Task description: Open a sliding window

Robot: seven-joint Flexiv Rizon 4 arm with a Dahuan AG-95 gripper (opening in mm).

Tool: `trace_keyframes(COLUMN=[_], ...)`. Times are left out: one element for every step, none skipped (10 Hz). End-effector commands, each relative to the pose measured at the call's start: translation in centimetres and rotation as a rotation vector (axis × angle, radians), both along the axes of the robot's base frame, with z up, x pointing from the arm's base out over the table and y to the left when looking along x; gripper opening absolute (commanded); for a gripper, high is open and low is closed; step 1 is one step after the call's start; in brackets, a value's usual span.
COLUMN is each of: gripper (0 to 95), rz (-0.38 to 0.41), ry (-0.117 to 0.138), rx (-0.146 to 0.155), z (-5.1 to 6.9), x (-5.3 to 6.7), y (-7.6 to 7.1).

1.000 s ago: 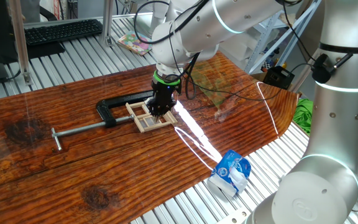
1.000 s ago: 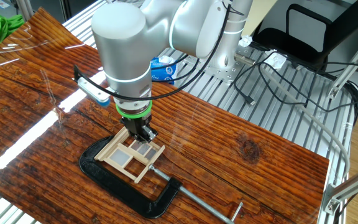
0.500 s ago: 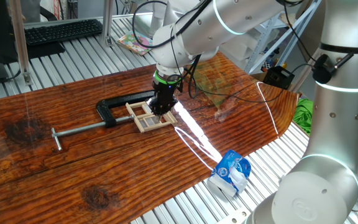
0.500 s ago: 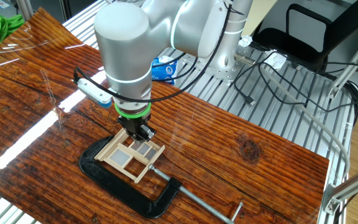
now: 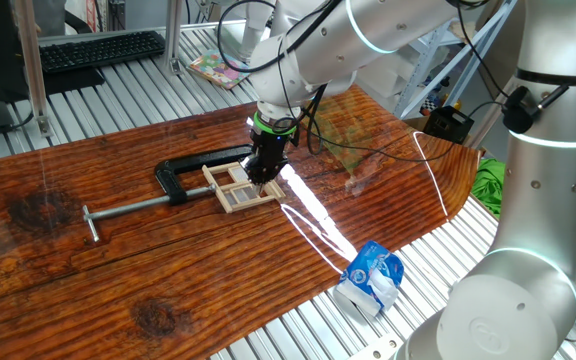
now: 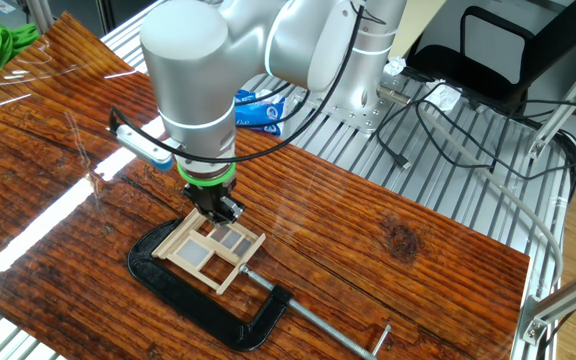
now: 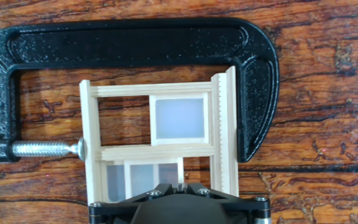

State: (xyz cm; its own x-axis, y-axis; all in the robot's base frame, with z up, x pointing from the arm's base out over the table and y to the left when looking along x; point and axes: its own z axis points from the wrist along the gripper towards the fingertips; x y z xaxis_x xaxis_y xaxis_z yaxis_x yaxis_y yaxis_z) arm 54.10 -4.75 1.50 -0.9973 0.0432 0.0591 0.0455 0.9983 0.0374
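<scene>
Wooden desk point(image 5: 118, 280) carries a black clamp point(image 7: 123, 43), whose screw tip presses the frame's 9 o'clock side in the hand view. Sliding window point(image 7: 160, 146) lies flat inside the clamp, mid-desk. Gripper point(image 6: 218, 208) sits on the window's 6 o'clock edge; finger spread and hold cannot be told.

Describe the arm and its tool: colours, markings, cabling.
The arm is glossy light grey with rounded joints; a green ring sits above the wrist. Black cables loop along it. The tool is small and black, and its fingertips are not separable in any view.
</scene>
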Motion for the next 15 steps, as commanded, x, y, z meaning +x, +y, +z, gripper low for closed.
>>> trace_keyframes(gripper=[0.0,0.0,0.0,0.0,0.0,0.0,0.0,0.0,0.0,0.0,0.0,0.0,0.0,0.0,0.0], rz=[0.009,0.012,0.018,0.024,0.028,0.031,0.033,0.034,0.036,0.038,0.039,0.039,0.039,0.039,0.038], ry=[-0.001,-0.002,-0.003,-0.005,-0.005,-0.005,-0.005,-0.005,-0.005,-0.005,-0.006,-0.008,-0.010,-0.012,-0.015], rx=[-0.002,-0.002,-0.003,-0.003,-0.002,-0.002,-0.002,-0.004,-0.004,-0.005,-0.007,-0.007,-0.009,-0.012,-0.014], z=[0.06,0.05,0.02,-0.01,-0.03,-0.05,-0.06,-0.07,-0.09,-0.12,-0.14,-0.16,-0.19,-0.22,-0.26], x=[-0.03,-0.04,-0.06,-0.07,-0.09,-0.11,-0.12,-0.13,-0.15,-0.17,-0.18,-0.19,-0.20,-0.21,-0.22], y=[-0.20,-0.26,-0.40,-0.52,-0.60,-0.68,-0.73,-0.76,-0.82,-0.85,-0.89,-0.92,-0.92,-0.92,-0.92])
